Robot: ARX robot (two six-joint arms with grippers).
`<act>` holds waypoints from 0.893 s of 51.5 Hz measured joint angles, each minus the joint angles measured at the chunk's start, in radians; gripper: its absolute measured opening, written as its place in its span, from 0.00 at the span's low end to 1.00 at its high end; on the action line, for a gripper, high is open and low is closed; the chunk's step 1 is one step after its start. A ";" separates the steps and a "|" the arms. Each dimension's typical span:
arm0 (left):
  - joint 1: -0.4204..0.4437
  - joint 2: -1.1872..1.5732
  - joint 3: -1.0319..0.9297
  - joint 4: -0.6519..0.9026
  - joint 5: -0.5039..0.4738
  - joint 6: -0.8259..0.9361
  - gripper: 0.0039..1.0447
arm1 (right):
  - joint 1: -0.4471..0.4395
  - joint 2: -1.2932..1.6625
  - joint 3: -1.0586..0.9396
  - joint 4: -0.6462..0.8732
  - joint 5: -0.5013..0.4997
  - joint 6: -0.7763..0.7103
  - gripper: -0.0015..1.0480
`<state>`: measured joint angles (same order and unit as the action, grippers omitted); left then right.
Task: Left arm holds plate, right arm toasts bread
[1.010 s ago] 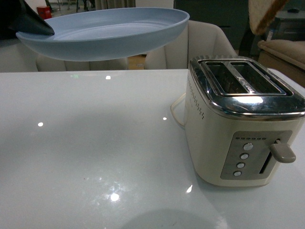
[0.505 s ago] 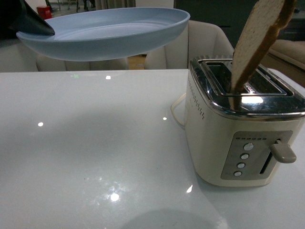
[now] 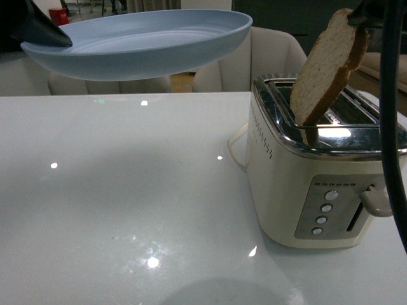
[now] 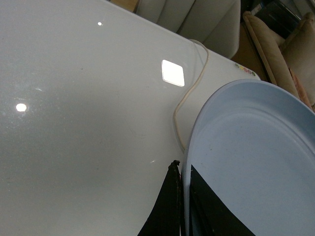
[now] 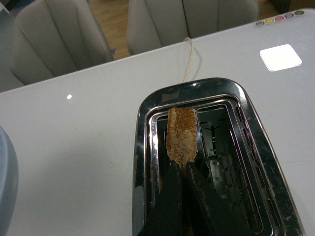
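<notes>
The pale blue plate (image 3: 140, 44) hangs level above the table's far left, and my left gripper (image 3: 44, 35) is shut on its rim. The left wrist view shows the thin dark fingers (image 4: 170, 206) pinching that rim of the plate (image 4: 256, 162). The bread (image 3: 327, 67), a light brown slice, leans over the cream toaster (image 3: 299, 184) with its lower end inside the left slot. My right gripper (image 3: 362, 13) is shut on the slice's top end. From the right wrist, the crust edge of the bread (image 5: 182, 135) sits in one slot of the toaster (image 5: 147, 162), ahead of the right gripper (image 5: 183, 167).
The toaster's lever (image 3: 375, 203) is on its front right side. Its cream cord (image 3: 235, 143) loops on the white table (image 3: 127, 203) behind it. A black arm cable (image 3: 391, 127) hangs in front of the toaster's right end. Pale chairs (image 3: 273, 57) stand behind the table.
The bread has come down from above into the toaster's left slot and now leans lower. My right gripper and its cable have entered at the top right. The plate has stayed still.
</notes>
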<state>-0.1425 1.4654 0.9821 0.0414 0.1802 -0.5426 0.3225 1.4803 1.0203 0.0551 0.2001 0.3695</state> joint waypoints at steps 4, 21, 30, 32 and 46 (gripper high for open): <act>0.000 0.000 0.000 0.000 0.000 0.000 0.02 | 0.000 0.014 0.009 -0.021 -0.016 0.019 0.02; 0.000 0.000 0.000 0.000 0.000 0.000 0.02 | -0.003 0.059 0.045 -0.100 -0.064 0.111 0.24; 0.000 0.000 0.000 0.000 0.000 0.000 0.02 | -0.005 0.063 0.045 -0.098 -0.069 0.135 0.48; 0.000 0.000 0.000 0.000 0.000 0.000 0.02 | -0.009 0.063 0.045 -0.096 -0.073 0.138 0.57; 0.000 0.000 0.000 0.000 0.000 0.000 0.02 | -0.009 -0.002 0.007 -0.019 -0.031 0.109 0.94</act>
<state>-0.1425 1.4654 0.9821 0.0414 0.1802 -0.5423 0.3138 1.4780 1.0271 0.0360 0.1692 0.4782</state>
